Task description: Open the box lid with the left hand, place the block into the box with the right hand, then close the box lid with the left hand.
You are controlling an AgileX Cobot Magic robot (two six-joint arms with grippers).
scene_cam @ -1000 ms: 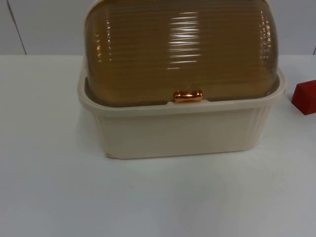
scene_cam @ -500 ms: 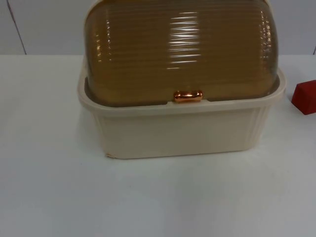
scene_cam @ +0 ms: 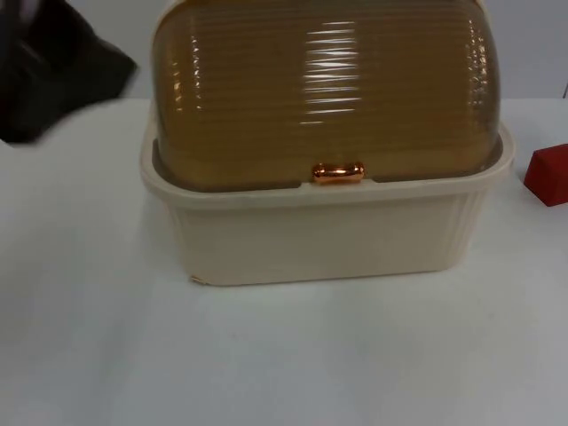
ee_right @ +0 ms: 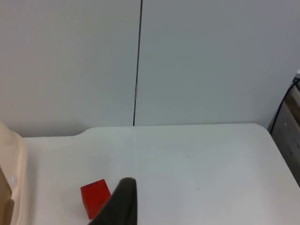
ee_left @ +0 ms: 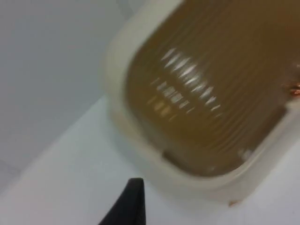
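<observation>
A cream box stands mid-table with its ribbed amber lid shut and a copper handle at the lid's front edge. A red block lies on the table to the box's right. My left arm shows as a dark blur above the table, just left of the lid. My left gripper hangs over the table beside the box and looks across the lid. My right gripper is held high, right of the box rim, with the red block just beyond it.
White table top spreads wide in front of the box and to its left. The grey partition wall closes the far edge. A dark shelf stands past the table's right end.
My left arm has come into the top view at the upper left, close to the lid. Box, lid and block have not moved.
</observation>
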